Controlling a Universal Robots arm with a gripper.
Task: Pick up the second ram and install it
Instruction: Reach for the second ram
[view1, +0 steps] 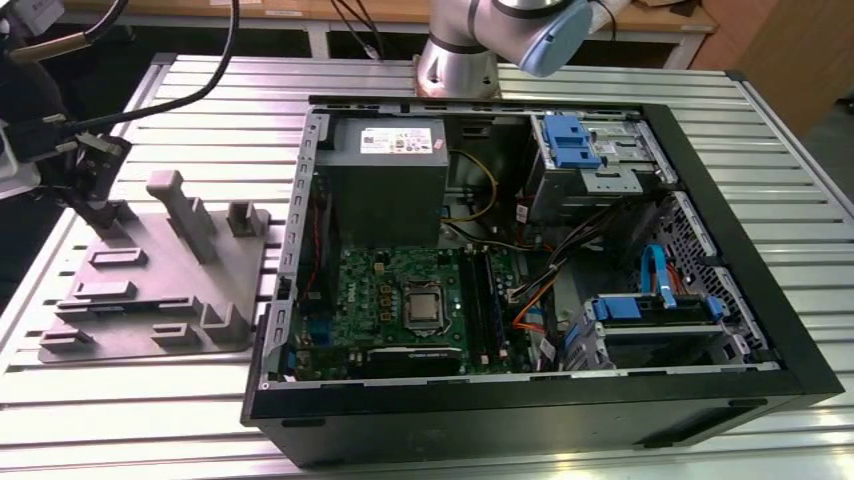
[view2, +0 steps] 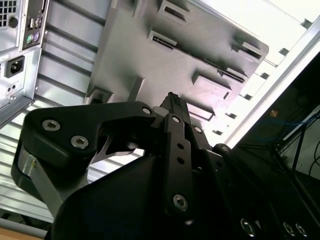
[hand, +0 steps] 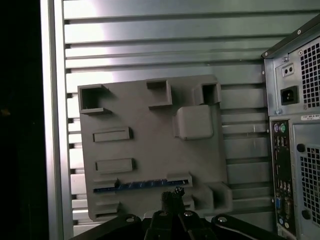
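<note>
grey tray (hand: 150, 140) holds second ram (hand: 142, 184); gripper (hand: 172, 194) beside

— What lies around you?
— I see a black computer case (view1: 534, 425) lying open on a slatted metal table (view1: 767, 130). Beside the case, on the exterior view's left, sits a grey holder plate (view1: 147, 300) with raised blocks and slots.
— And inside the case?
— A grey power supply (view1: 387, 175), a green board (view1: 363, 295) carrying a square processor (view1: 427, 306), two blue drive brackets (view1: 567, 140) (view1: 654, 306) and orange cables (view1: 530, 300).
— The case's back?
— In both wrist views, a power socket (hand: 289, 95) (view2: 15, 66) facing the plate.
</note>
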